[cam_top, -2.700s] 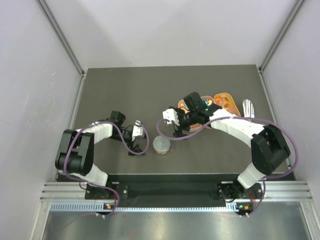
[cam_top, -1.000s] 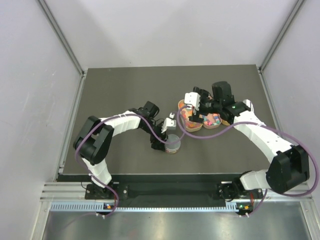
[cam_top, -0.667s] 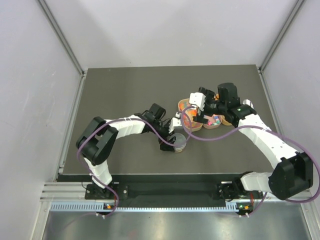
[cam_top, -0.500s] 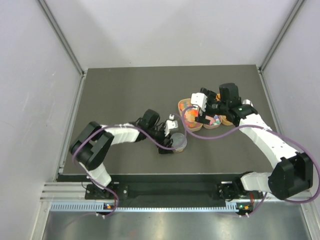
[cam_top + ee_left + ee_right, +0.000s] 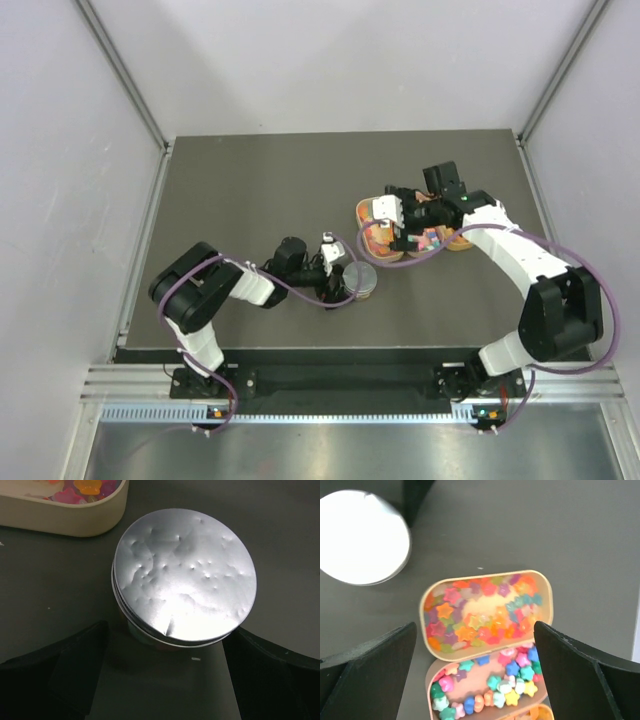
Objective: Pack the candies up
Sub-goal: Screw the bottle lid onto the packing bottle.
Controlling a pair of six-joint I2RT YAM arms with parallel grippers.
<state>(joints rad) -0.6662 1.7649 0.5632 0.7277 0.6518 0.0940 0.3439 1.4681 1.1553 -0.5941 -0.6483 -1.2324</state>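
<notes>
Candies [image 5: 445, 612] sit in open tan trays [image 5: 469, 609], centre-right of the overhead frame; nothing gripped.
Right end effector [image 5: 475, 675] hangs wide above trays for access; left end effector [image 5: 172, 667] wide, straddling foil-topped jar [image 5: 185, 580] on desk [image 5: 280, 530], likely to steady it.

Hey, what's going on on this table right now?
It's a candy-packing job. The left end effector is open at a foil-topped round container, its fingers flanking the near side without clamping it. The right end effector hangs open above tan trays filled with colourful star candies. Neither holds anything.
</notes>
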